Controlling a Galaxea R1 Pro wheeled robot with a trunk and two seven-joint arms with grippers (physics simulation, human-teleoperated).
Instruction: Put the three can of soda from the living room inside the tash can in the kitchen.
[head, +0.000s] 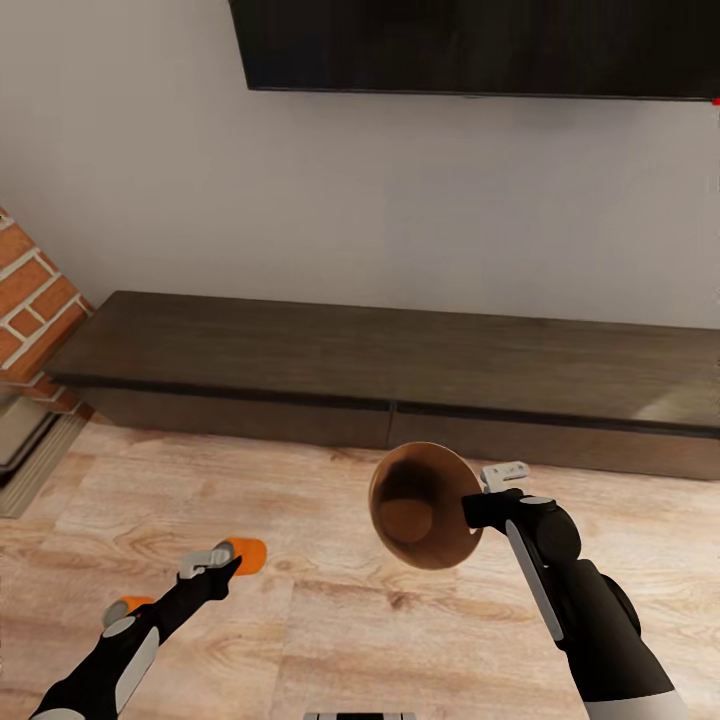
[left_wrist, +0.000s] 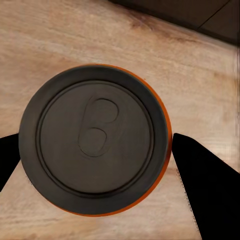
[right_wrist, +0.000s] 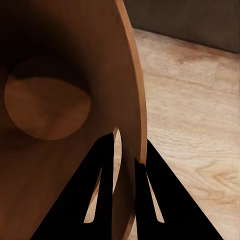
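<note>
A brick chimney (head: 30, 300) bounds the far left and a long dark low cabinet (head: 400, 370) lines the wall under the television (head: 480, 45), leaving open wood floor (head: 330, 620) ahead. The left gripper (head: 222, 562) clasps an orange soda can (left_wrist: 95, 145) between its fingers, a second orange can (head: 130, 604) lying beside that arm. To the right, the right gripper (head: 478, 500) pinches the rim of the tilted trash can (head: 420, 505), its dark mouth facing the camera.
</note>
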